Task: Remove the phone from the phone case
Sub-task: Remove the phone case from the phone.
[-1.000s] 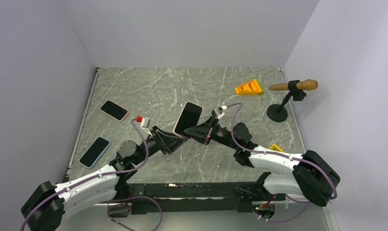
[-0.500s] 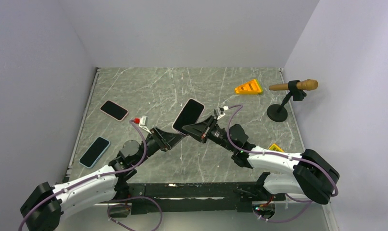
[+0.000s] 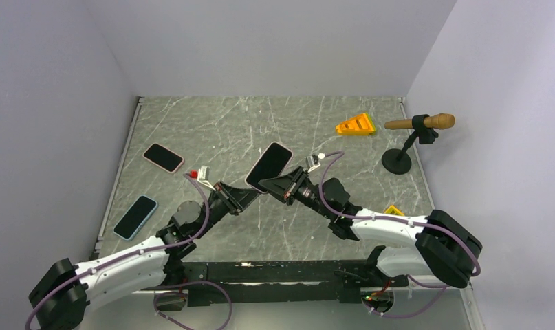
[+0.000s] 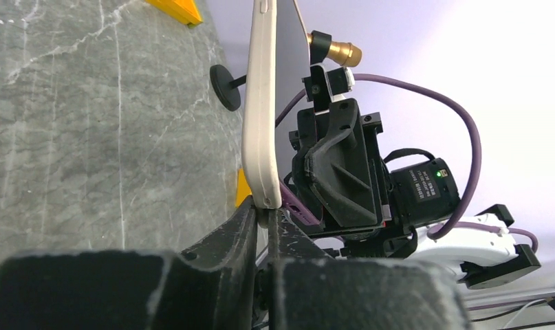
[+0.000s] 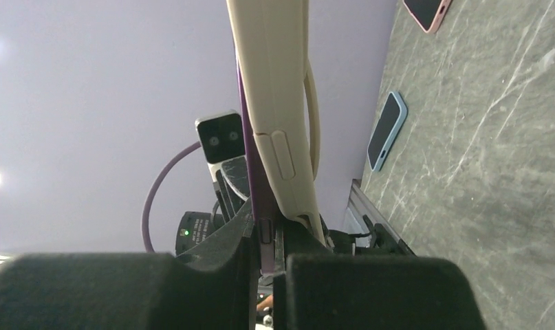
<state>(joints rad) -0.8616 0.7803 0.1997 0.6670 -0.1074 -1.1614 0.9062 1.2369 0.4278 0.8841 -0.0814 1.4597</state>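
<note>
Both sets of fingers meet at the lower end of the cased handset, held tilted above the middle of the worktop (image 3: 212,130), a grey stone-look slab with pale veins. The left fingers (image 4: 250,230), matt black and wedge-shaped, are pinched almost together on the bottom edge of the phone case (image 4: 260,110). That case is a smooth cream shell with rounded corners and a raised side button, and it rises nearly straight out of the grip in the left wrist view. The right fingers (image 5: 241,237) are clamped tight from the opposite side. A thin purple strip sits between them and runs up beside the cream shell, which looks like the phone (image 3: 269,165)'s own edge. One cream lip bows away from the body in a thin loop there. From above, the glossy black screen faces up and the two arms converge beneath it, the left from the lower left, the right from the lower right.

Lying flat on the slab, well to the left, are a pink-cased handset (image 3: 163,157) and a blue-cased handset (image 3: 135,217). At the far right sits a ribbed orange wedge (image 3: 355,124), and beside it a brown-gold microphone (image 3: 419,124) is clipped on a black round-based stand.
</note>
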